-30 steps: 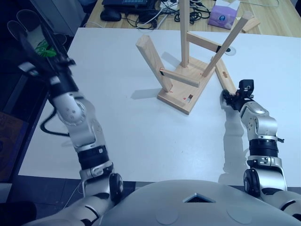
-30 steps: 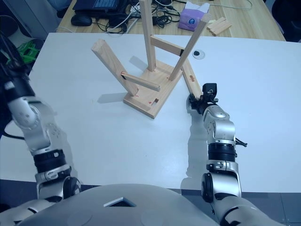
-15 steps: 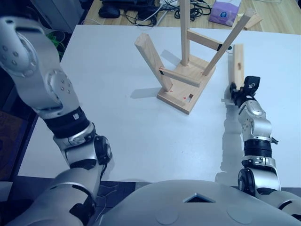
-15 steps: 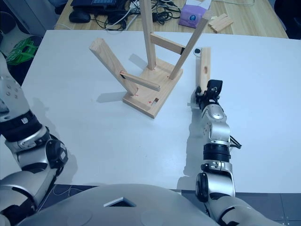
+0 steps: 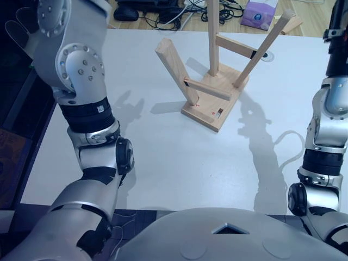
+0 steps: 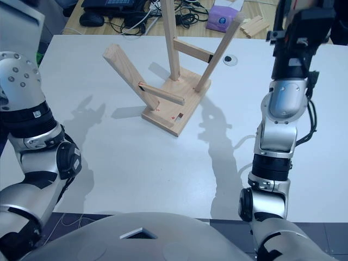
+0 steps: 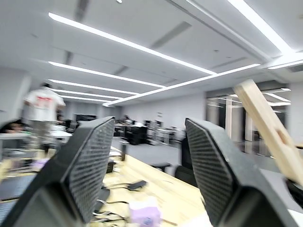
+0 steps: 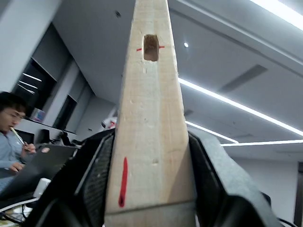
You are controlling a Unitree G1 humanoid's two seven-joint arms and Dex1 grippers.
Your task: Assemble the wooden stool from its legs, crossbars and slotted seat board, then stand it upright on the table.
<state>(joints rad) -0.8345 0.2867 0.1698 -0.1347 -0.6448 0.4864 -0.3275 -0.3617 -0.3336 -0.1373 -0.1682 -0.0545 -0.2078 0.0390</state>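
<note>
The part-built stool stands upside down mid-table: its seat board [image 5: 204, 114] lies flat, and three legs [image 5: 176, 70] rise from it, joined by crossbars [image 5: 209, 89]. Both arms are raised high at the table's sides. In the right wrist view my right gripper [image 8: 151, 156] is shut on a loose wooden leg [image 8: 150, 94] that has a slot and red marks and points upward. My left gripper [image 7: 149, 142] is open, with nothing between its fingers [image 7: 90, 161]. A wooden leg [image 7: 265, 127] slants beside it in the air.
Behind the table is a desk with cables, a purple tissue box [image 5: 260, 13] and spare wood pieces [image 6: 254, 26]. A small round disc [image 6: 231, 61] lies on the table right of the stool. The white tabletop [image 5: 163, 157] lies bare in front of the stool.
My right arm has lifted the loose leg off the table beside the stool to high in the air. My left arm has swung up from the left edge. The stool has not moved.
</note>
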